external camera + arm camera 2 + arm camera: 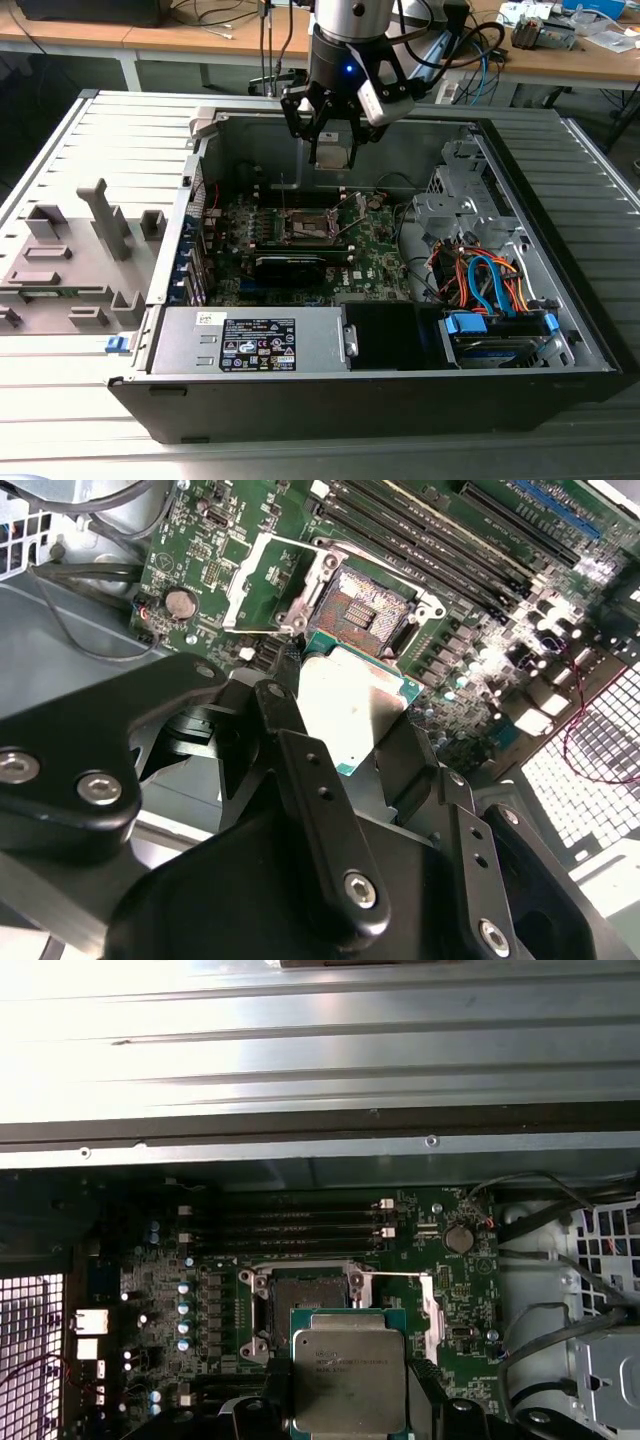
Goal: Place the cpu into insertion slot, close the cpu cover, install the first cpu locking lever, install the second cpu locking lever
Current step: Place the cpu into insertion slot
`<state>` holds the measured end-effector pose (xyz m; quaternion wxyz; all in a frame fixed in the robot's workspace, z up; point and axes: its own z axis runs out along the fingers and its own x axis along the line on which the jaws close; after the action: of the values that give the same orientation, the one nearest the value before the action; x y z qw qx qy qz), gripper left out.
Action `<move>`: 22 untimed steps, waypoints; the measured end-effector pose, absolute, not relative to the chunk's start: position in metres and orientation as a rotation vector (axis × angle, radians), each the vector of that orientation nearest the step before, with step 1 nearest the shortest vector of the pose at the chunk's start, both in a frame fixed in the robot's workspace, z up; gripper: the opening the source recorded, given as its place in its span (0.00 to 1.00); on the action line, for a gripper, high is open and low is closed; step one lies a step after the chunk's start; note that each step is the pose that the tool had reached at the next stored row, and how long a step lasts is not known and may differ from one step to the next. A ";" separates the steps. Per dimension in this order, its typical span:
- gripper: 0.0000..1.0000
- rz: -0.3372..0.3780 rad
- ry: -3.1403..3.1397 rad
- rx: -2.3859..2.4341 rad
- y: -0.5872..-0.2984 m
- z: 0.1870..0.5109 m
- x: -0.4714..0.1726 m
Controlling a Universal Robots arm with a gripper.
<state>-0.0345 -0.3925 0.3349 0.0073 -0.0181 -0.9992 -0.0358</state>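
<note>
2 black fingers (283, 720) of the gripper (333, 156) are clamped on the edges of the cpu (350, 1380), which is held in the air above the green motherboard (200, 1290), apart from the insertion slot (305, 1305). The slot is seen uncovered, and the cpu cover (255, 580) is swung open beside it.

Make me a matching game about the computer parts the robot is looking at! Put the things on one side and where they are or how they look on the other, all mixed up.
Things
1. cpu, a flat square chip with a silver-grey metal top
2. insertion slot, a square dark socket on the green board
3. cpu cover, a thin silver metal frame plate
4. coin battery, small, round and silver

States
A. swung open beside the socket
B. empty inside
C. sitting on the green board, apart from the socket
D. pinched between the black fingers

Pairs: 1-D, 2-B, 3-A, 4-C
</note>
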 end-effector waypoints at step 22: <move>0.55 -0.097 -3.124 -0.157 -0.392 0.334 -0.035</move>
<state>-0.0346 -0.3925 0.3344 0.0060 -0.0501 -0.9982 -0.0311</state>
